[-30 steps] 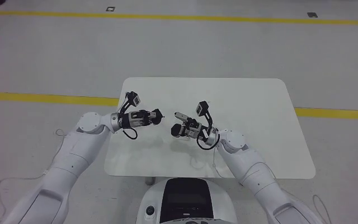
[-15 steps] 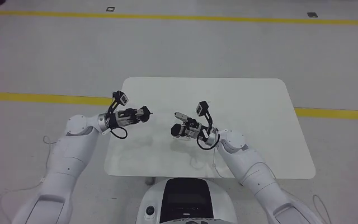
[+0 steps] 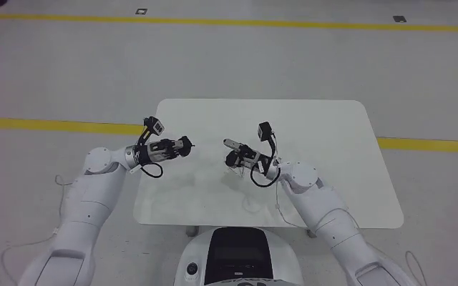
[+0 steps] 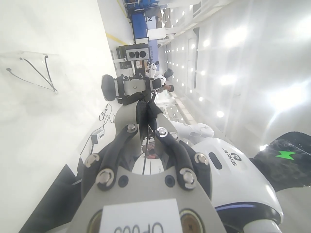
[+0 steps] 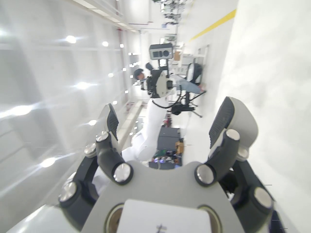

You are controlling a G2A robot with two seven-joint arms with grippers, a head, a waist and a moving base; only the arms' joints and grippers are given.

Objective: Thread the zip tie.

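My left gripper (image 3: 186, 144) hovers over the left part of the white table (image 3: 322, 143), with its fingers closed. In the left wrist view a thin black zip tie (image 4: 145, 146) runs between the closed fingers of that gripper (image 4: 145, 107) and back toward the wrist. My right gripper (image 3: 227, 152) hangs over the table's middle, facing the left one across a gap of bare table. The right wrist view shows that gripper (image 5: 170, 105) spread wide with nothing between its ribbed pads (image 5: 218, 120). The left arm's gripper (image 5: 158, 83) appears farther off, straight ahead.
In the left wrist view a clear plastic piece (image 4: 31, 71) holding thin black strips lies on the table beyond the left gripper. The table's right half (image 3: 343, 171) is bare. A yellow floor line (image 3: 71, 126) passes behind the table.
The left gripper has pulled back to the left, away from the right one, widening the gap. The right gripper has shifted and turned slightly.
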